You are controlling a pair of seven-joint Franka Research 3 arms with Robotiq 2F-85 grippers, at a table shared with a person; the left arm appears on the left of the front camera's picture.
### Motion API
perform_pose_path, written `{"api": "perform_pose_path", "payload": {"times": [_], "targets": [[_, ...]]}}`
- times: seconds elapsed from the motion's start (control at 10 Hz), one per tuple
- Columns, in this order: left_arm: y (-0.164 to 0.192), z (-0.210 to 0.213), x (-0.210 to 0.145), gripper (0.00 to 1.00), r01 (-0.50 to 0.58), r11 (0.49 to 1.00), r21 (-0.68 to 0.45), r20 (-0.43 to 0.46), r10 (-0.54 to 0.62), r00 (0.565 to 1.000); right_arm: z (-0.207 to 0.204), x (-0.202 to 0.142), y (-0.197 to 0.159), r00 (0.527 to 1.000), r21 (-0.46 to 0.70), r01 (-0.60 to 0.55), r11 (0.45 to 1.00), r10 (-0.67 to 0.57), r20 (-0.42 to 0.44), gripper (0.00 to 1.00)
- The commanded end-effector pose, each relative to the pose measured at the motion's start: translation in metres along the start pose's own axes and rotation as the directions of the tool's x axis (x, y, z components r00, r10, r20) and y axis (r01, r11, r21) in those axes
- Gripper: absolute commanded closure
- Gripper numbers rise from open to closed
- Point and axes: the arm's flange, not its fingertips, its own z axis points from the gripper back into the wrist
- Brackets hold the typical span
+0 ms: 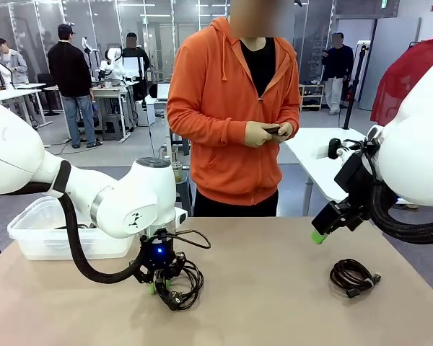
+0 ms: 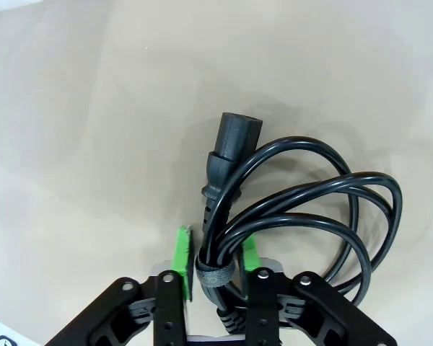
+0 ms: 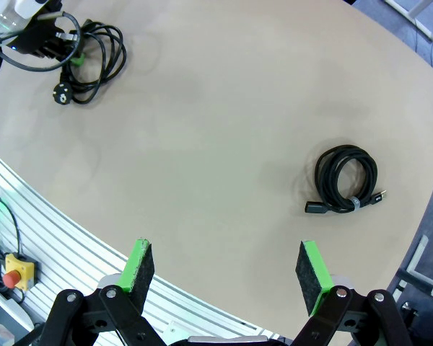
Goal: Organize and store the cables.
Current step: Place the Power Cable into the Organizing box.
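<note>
- Cord [image 2: 227, 162], nearest of all, lies coiled on the table [image 1: 274, 303] at near left. Its loops are bound by a strap [image 2: 215, 274], and one plug points out past the pads.
- Left gripper [image 2: 215, 249] stands over it, jaws set narrow round the strapped bundle. One green pad is against the cord and the other is just beside it. Whether the pinch is firm I cannot tell.
- Step in hand, as I judge it: taking hold of this cord to store it. The strap is the right place to grip, since all the loops meet there and none should slip loose.
- To do it well, let both pads seat on the bundle before any lift. Then rise straight, so the loose loops and plugs hang free instead of dragging.
- Bin [image 1: 50, 244], clear plastic, sits near the cord, to its left and farther back, and is likely the store. Carry the cord high enough for the dangling loops to pass over the wall, lower it inside, then let go.
- Small coil [image 3: 345, 180] lies on the table at near right, well apart from the cord, with nothing touching it.
- Right gripper [image 3: 222, 261] hovers above the table, left of and beyond that coil, jaws spread wide and empty.
- Person stands at the far side, hands [image 1: 270, 132] together on something small and dark, too small to name.
</note>
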Motion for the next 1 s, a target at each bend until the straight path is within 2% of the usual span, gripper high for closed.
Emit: {"api": "perform_pose_path", "payload": {"times": [0.0, 0.3, 0.4, 0.6, 0.7, 0.8, 0.9], "targets": [[0.0, 0.002, -0.002, 1.0, 0.006, 1.0, 0.003, 0.032, -0.006, 0.999, 0.0, -0.001, -0.001, 1.0, -0.005, 0.008, 1.0, -0.008, -0.005, 0.0], [0.003, 0.013, -0.002, 1.0, 0.016, 1.0, -0.011, 0.05, -0.015, 0.999, 0.0, -0.001, -0.001, 1.0, -0.005, 0.008, 1.0, -0.008, -0.005, 0.0], [0.003, 0.034, -0.009, 1.0, 0.092, 0.995, -0.034, 0.069, -0.09, 0.994, 0.0, -0.001, -0.001, 1.0, -0.005, 0.008, 1.0, -0.008, -0.005, 0.0], [0.018, 0.121, -0.023, 1.0, 0.279, 0.955, -0.098, 0.084, -0.272, 0.959, 0.0, -0.001, -0.001, 1.0, -0.005, 0.008, 1.0, -0.008, -0.005, 0.0], [0.03, 0.16, -0.028, 1.0, 0.303, 0.949, -0.091, 0.141, -0.289, 0.947, 0.0, -0.001, -0.001, 1.0, -0.005, 0.008, 1.0, -0.008, -0.005, 0.0], [0.043, 0.19, -0.031, 1.0, 0.389, 0.908, -0.156, 0.105, -0.377, 0.92, 0.0, -0.001, -0.001, 1.0, -0.005, 0.008, 1.0, -0.008, -0.005, 0.0], [0.049, 0.199, -0.028, 1.0, 0.415, 0.894, -0.168, 0.078, -0.407, 0.91, 0.0, -0.001, -0.001, 1.0, -0.005, 0.008, 1.0, -0.008, -0.005, 0.0]]}}
